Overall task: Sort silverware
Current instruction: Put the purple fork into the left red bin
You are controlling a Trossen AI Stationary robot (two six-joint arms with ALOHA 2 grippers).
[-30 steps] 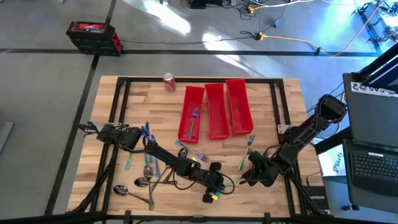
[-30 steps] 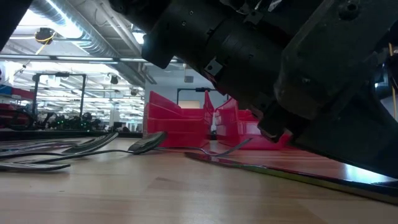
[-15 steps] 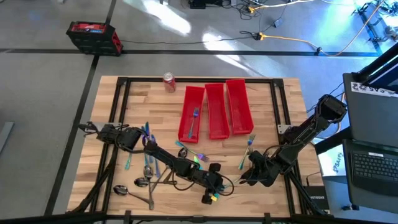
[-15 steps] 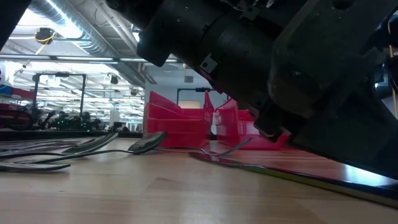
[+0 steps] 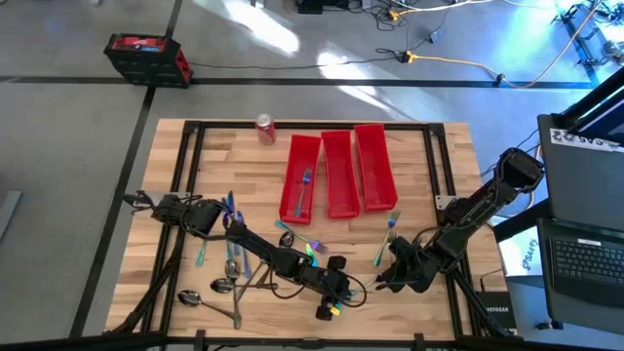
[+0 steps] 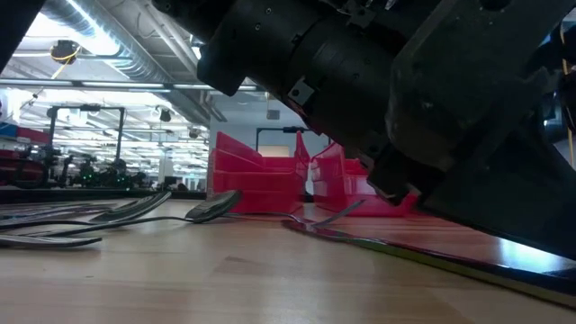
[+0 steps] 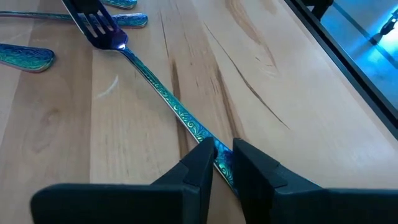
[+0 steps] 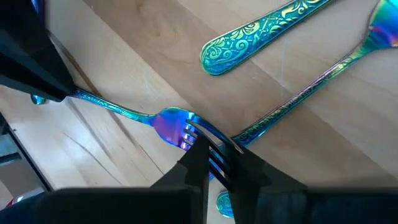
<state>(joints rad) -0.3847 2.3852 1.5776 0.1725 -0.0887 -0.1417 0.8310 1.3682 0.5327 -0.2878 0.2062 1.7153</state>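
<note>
An iridescent teal-and-purple fork [image 7: 155, 87] is being held just above the wooden desk [image 5: 429, 195], close to its near edge and between the two wrists. Its long axis is running roughly from one arm to the other, with the tines pointing toward the right arm and the patterned handle toward the left. The left fingers [image 7: 199, 168] are pinching the handle near its end, closed on it with the metal showing in the narrow gap. The right fingers [image 8: 196, 163] are closing down around the tines, which are sitting between the two tips. The left arm [image 5: 263, 255] is stretching low and diagonally from the desk's left side toward the near middle. The right arm [image 5: 468, 219] is reaching in from the right edge, folding down so that its wrist is facing the other almost tip to tip. Just beside the held tines, another colourful handle [image 8: 298, 99] is running off at an angle, and a third [image 8: 261, 31] is lying apart from it. Three red bins [image 5: 336, 175] are standing side by side at the far middle, with more silverware [image 5: 229, 263] lying loose on the left.
</note>
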